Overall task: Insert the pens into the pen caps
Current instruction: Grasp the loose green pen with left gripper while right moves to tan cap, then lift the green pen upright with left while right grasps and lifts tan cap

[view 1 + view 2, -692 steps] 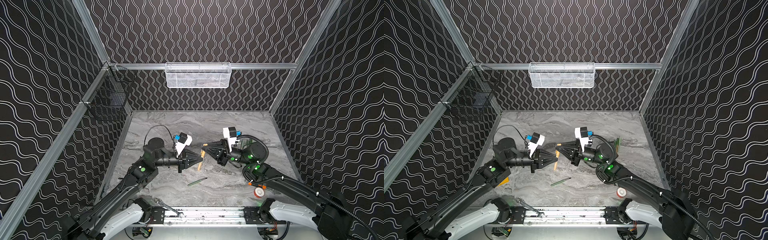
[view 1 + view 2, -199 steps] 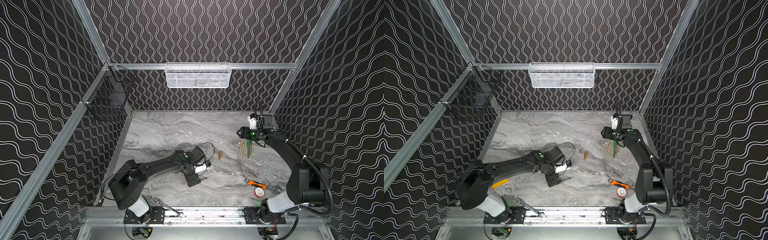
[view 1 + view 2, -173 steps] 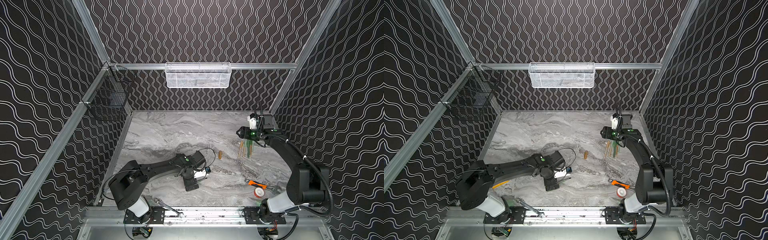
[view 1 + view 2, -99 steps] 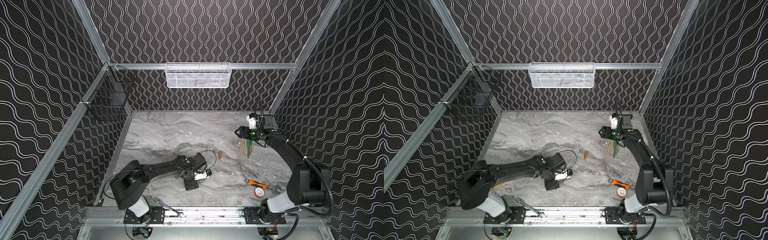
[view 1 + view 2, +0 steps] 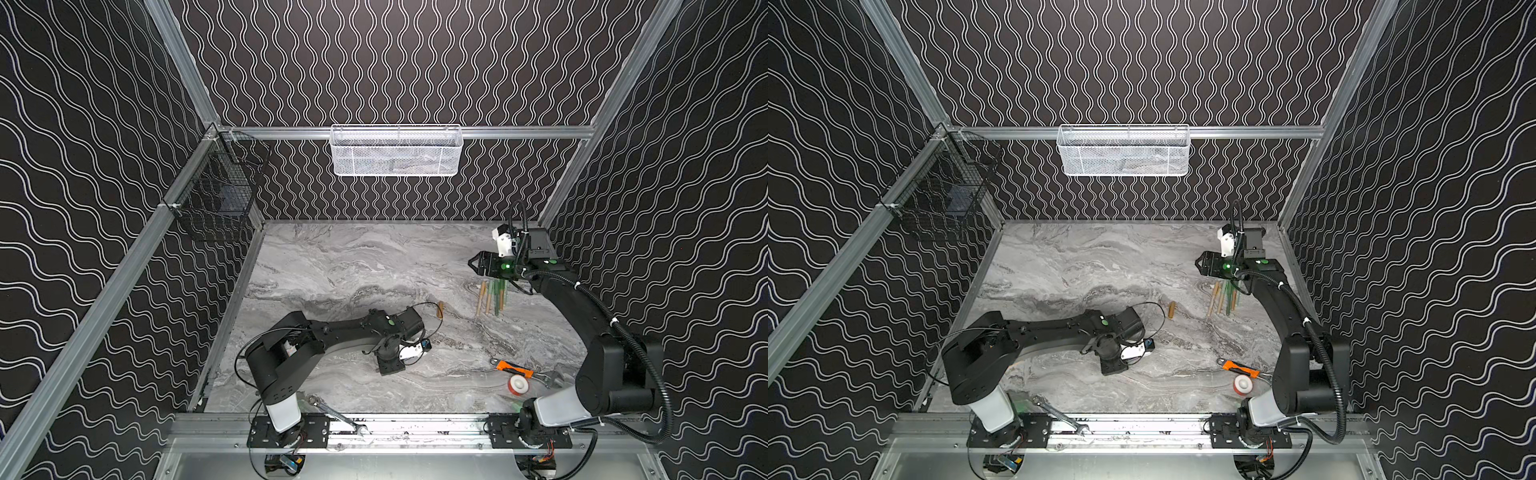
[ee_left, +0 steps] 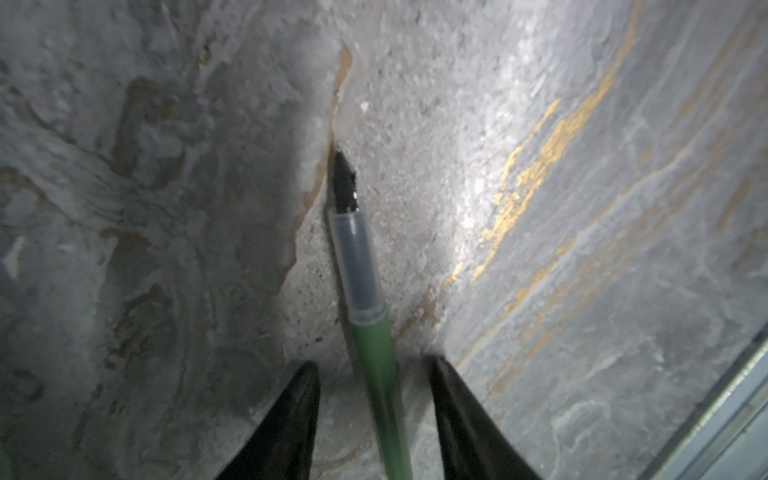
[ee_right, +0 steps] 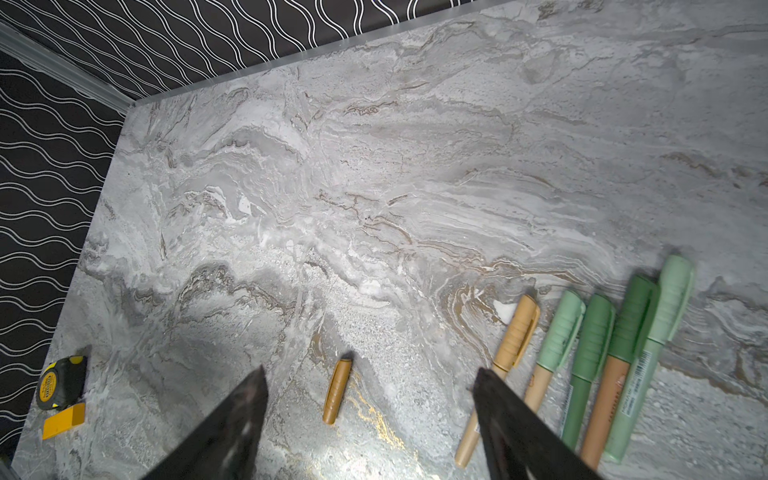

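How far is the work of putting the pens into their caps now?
Done: five capped tan and green pens lie in a row. In hand: open jaws of the left gripper straddle the uncapped green pen, not gripping yet. Left: capping it; one short tan-orange cap lies loose.

Left gripper points straight down at the marble table, front middle. Right gripper is back right, jaws apart, near a row of pens. Loose tan cap lies left of the row. Tape roll and orange-handled tool are front right.
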